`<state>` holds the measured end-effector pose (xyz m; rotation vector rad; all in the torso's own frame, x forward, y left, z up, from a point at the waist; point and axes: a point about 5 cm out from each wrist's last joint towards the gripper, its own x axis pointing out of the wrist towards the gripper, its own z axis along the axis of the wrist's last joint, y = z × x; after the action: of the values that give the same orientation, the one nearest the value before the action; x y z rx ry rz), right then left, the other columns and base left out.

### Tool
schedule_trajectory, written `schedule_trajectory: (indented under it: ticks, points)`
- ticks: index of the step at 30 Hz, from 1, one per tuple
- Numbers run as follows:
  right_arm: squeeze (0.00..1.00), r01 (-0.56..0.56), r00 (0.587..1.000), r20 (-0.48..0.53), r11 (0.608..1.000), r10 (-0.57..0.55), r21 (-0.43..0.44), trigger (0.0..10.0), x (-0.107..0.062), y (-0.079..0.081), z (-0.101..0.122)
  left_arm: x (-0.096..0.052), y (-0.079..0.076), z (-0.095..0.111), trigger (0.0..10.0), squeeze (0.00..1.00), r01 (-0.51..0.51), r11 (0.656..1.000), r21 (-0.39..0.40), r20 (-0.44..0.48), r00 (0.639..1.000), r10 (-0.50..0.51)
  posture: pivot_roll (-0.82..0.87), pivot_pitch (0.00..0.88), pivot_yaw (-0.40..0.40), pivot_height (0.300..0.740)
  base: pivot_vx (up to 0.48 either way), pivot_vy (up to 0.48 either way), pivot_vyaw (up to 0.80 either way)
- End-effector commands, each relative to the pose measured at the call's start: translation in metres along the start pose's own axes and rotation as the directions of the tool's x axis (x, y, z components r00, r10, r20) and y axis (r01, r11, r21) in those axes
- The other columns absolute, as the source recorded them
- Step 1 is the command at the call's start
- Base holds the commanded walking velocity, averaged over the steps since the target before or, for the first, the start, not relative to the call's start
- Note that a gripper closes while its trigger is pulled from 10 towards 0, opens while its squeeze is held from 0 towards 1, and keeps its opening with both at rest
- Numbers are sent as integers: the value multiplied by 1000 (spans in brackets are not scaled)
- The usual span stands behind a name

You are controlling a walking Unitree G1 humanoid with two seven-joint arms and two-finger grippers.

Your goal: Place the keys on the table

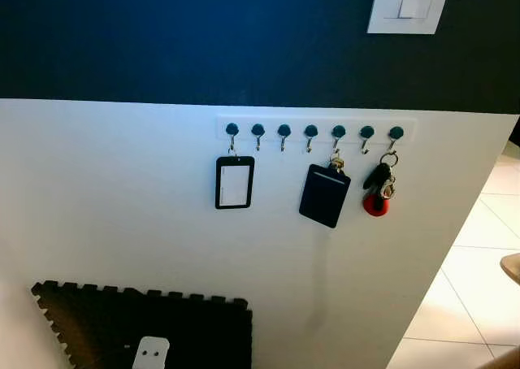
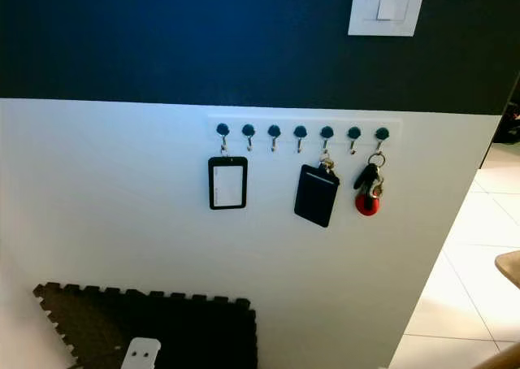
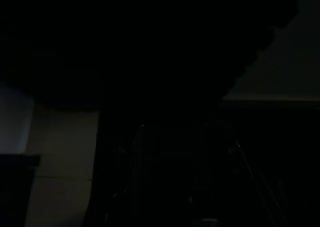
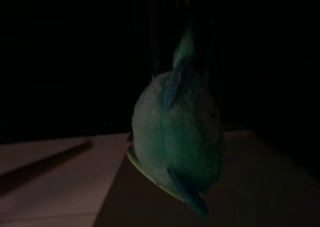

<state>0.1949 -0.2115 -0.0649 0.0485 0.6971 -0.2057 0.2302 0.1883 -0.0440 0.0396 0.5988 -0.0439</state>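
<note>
We judge the task under way; on the wall (image 1: 122,223), the rack (image 1: 315,128) holds two card holders and, on its right-end hook, the keys (image 1: 379,187) with a red fob, untouched, no bench in sight. The right wrist view adds a dim teal fuzzy thing (image 4: 176,137) hanging from the right pincer; the left is near-black, so we cannot tell the left pincer's state.

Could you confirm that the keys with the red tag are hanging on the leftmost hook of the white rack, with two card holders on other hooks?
Not quite: the keys with the red tag hang on the rightmost hook of the white rack, as the left eye view shows. The two card holders, one clear-fronted and one dark, do hang on other hooks.
</note>
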Motion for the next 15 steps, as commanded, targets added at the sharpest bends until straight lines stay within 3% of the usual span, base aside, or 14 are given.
schedule_trajectory:
  ticks: [1,8,12,15]
  points:
    - [0,-25,1000,4,999,25,-43,10000,0,6,0,0,-5,-1,10000,0,10,1000,5,7,1000,-10,35,30,-5,740,0,0,0]
    - [0,-46,999,18,997,47,-54,10000,2,14,3,0,-4,-2,10000,0,0,999,35,11,1000,0,28,34,2,740,0,0,0]
    - [0,-41,999,-6,997,41,-71,10000,2,15,-1,-1,-8,-8,10000,0,60,997,58,-29,998,-58,28,33,5,740,0,0,0]
    - [0,-44,999,-6,997,44,-70,10000,1,15,-2,-1,-7,-8,10000,0,35,998,42,-19,999,-34,30,32,5,740,0,0,-627]
